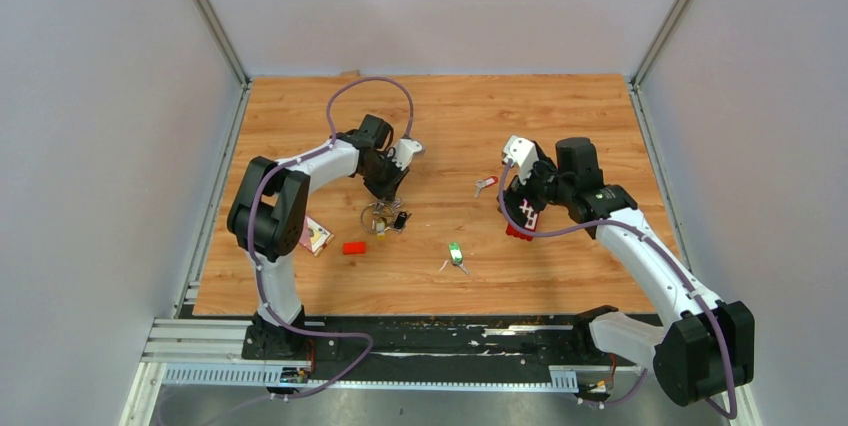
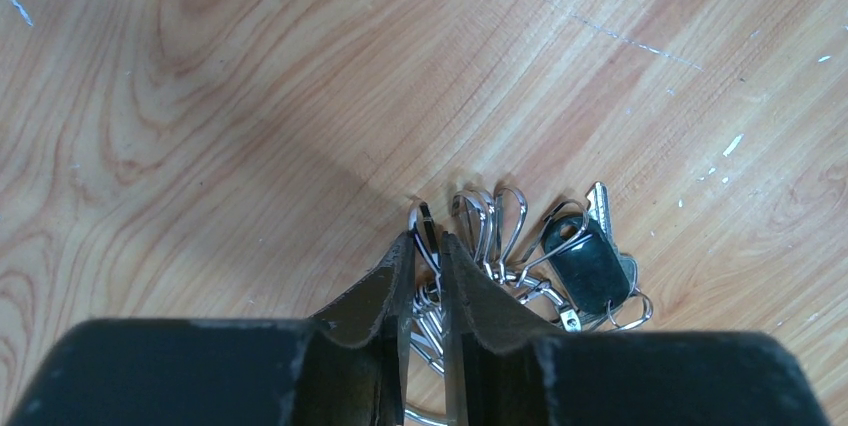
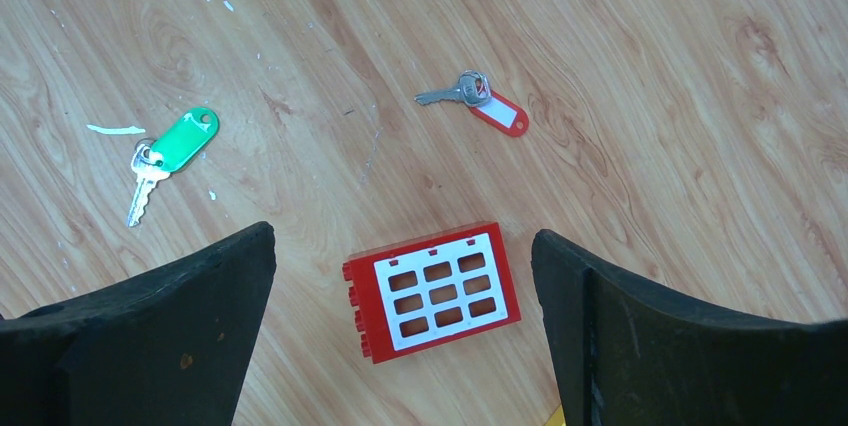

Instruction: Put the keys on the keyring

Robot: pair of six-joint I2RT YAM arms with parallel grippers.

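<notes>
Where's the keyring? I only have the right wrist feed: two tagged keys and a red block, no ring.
Observer: The left gripper has it, with its jaws closed on a wire loop of the keyring.
Operator: Any key on it?
Observer: A black-headed key lies in among the loops. I cannot tell whether it is threaded on.
Operator: Where's my green one from there?
Observer: In the top view the green-tagged key lies loose, apart from the ring, toward your side and closer to the near edge.
</notes>
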